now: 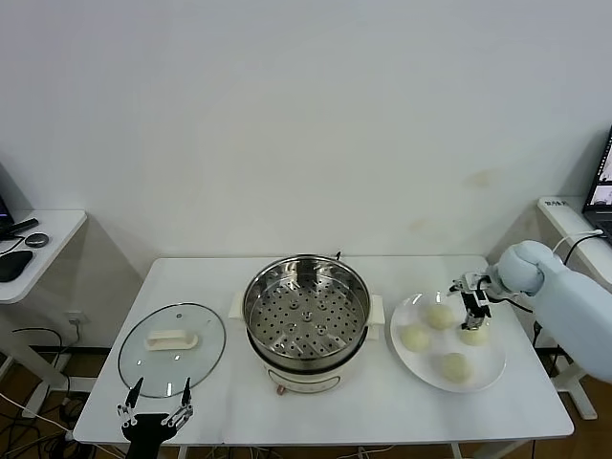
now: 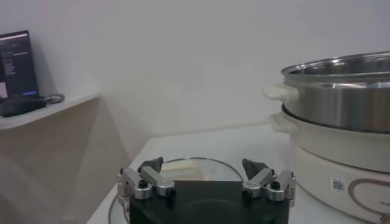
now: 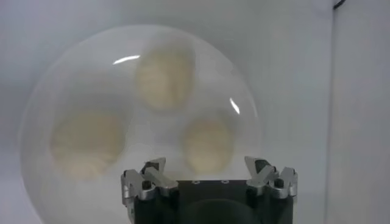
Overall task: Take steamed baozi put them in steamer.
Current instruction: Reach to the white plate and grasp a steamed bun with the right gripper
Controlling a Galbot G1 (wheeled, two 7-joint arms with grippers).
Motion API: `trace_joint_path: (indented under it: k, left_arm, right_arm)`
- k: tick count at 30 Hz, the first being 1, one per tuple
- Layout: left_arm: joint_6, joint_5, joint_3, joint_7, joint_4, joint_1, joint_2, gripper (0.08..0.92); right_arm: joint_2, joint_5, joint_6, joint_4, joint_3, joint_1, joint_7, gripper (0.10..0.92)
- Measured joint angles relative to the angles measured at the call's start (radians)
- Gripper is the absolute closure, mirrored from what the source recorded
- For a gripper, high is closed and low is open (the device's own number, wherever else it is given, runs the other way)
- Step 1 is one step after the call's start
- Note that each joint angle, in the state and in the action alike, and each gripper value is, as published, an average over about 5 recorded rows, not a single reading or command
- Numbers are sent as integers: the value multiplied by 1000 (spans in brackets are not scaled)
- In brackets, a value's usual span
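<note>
We see four baozi [image 1: 457, 365] on the plate [image 1: 493, 375], right of frame; steamer [image 1: 306, 308] centre of bench [image 1: 382, 406], empty. Right pincer [image 1: 472, 311] wide open, holding nothing, over the far-right bun. Left pincer [image 1: 154, 404] open, idle at lower left by the glass lid [image 1: 172, 349]. Risk: off-centre closing squashes or rolls the soft bun

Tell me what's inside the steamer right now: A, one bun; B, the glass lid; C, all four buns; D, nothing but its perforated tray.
D: the steamer shows only its bare perforated tray, while the baozi sit on the white plate to its right, under the open right gripper, and the glass lid lies on the table to its left.
</note>
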Motion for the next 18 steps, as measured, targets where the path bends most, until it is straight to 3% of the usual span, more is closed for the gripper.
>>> trace_joint_path:
  k: [18]
  left_arm:
    - [-18,1,-17,2,3,9,-6,177]
  right_arm:
    - [131,-48,45,-194,-79,63,1,203]
